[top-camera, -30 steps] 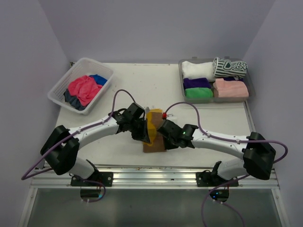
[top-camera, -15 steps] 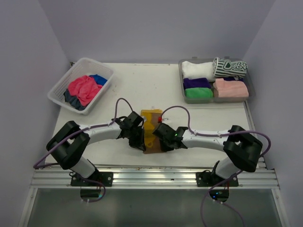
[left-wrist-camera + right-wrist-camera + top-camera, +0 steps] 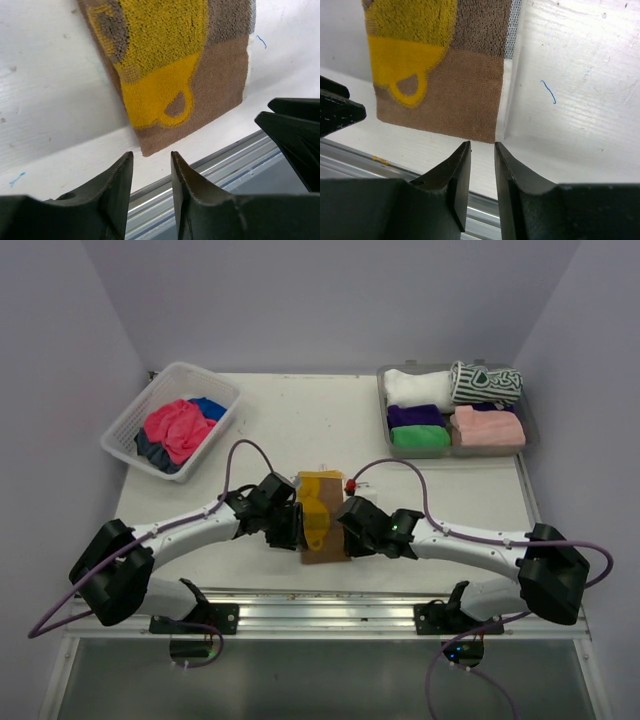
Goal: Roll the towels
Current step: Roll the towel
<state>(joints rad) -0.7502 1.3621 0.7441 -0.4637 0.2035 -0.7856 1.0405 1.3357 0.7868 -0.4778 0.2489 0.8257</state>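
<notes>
The yellow-and-brown towel (image 3: 322, 523) is seen lying on the table (image 3: 300, 420), in the middle and close to the near edge, with its brown end turned toward the arm bases. It is flanked by both arms.

The left arm (image 3: 190, 525) is stretched low over the table from its base at the near left. Its forearm is slanted inward, so that the left gripper (image 3: 290, 527) is placed just beside the towel's left side. The right arm (image 3: 470, 538) is laid out in mirror fashion from the near right, and the right gripper (image 3: 350, 530) is set just beside the towel's right side.

In the left wrist view the left gripper (image 3: 151, 157) is pointed at one near corner of the towel (image 3: 170, 75) — its jaws are parted by a narrow gap and nothing is held between them. The cloth is seen flat just beyond the fingertips. In the right wrist view the right gripper (image 3: 482, 147) is likewise parted only slightly and empty, with the other near corner of the towel (image 3: 445, 85) just past its tips.

Loose towels (image 3: 172, 428) — pink, blue and a dark one — are piled in the white lattice basket (image 3: 222, 430) at the far left. Rolled towels (image 3: 488, 427) are packed side by side in the grey tray (image 3: 528, 425) at the far right.
</notes>
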